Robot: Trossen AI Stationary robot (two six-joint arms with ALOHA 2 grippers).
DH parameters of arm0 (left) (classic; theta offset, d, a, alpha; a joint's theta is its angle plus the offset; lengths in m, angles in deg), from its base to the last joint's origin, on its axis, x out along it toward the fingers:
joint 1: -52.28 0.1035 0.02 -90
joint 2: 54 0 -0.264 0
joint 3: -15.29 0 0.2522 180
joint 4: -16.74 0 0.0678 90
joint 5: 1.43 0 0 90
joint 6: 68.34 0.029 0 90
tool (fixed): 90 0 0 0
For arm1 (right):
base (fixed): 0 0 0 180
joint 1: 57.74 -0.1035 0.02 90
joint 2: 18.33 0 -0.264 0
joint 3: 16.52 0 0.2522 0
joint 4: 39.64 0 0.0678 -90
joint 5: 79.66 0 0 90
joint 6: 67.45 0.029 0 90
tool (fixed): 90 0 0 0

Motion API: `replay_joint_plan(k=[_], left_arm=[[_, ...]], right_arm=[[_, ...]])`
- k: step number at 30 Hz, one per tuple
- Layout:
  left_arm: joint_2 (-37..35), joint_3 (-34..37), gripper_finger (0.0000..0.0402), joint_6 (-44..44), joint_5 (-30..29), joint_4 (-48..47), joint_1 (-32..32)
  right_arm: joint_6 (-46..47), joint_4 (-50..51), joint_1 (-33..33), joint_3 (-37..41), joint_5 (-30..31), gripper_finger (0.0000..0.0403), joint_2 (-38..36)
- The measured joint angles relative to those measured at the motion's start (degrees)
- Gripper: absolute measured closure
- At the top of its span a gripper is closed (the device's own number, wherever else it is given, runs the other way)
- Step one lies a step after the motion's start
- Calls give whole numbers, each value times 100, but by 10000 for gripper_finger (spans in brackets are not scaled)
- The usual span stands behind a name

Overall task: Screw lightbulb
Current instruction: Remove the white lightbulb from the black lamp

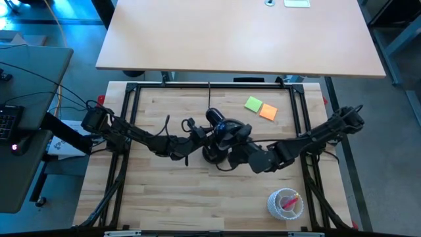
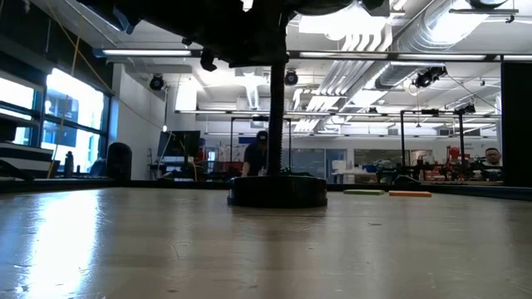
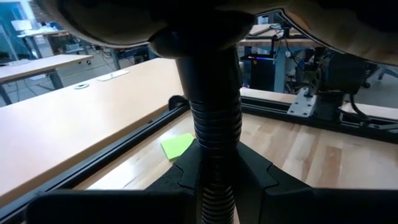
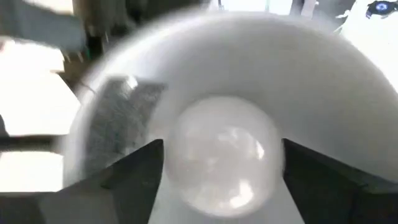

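Right gripper point(image 4: 221, 163) is sitting spread around the lightbulb point(image 4: 225, 155) inside the lamp head point(image 4: 348, 81); left gripper point(image 3: 217, 180) is pinching the lamp neck point(image 3: 214, 118), so regrip squarely before twisting.

We saw the lightbulb point(image 4: 225, 155) as a white frosted globe, seated inside the pale bowl of the lamp head point(image 4: 323, 81), its rounded end facing outward. Its screw base was hidden from us, deep in the lamp head.
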Motion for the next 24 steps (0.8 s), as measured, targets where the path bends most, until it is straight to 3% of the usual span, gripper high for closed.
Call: replay_joint_plan(k=[4, 9, 13, 18, 24], left_arm=[[-9, 6, 356, -19, -33, 0, 9], [-19, 3, 356, -17, -27, -36, 9], [-19, 3, 356, -26, -14, -35, 9], [-19, 3, 356, -28, -7, -35, 9], [-19, 3, 356, -36, 10, -20, 9]], right_arm=[[595, -26, -69, 0, -40, 72, -17], [1718, -109, -259, 0, 89, 66, -15], [3540, -250, -407, -1, 349, 66, -13], [6477, -241, -449, 0, 472, 65, -13], [7876, 72, -233, 0, 472, 66, -9]])
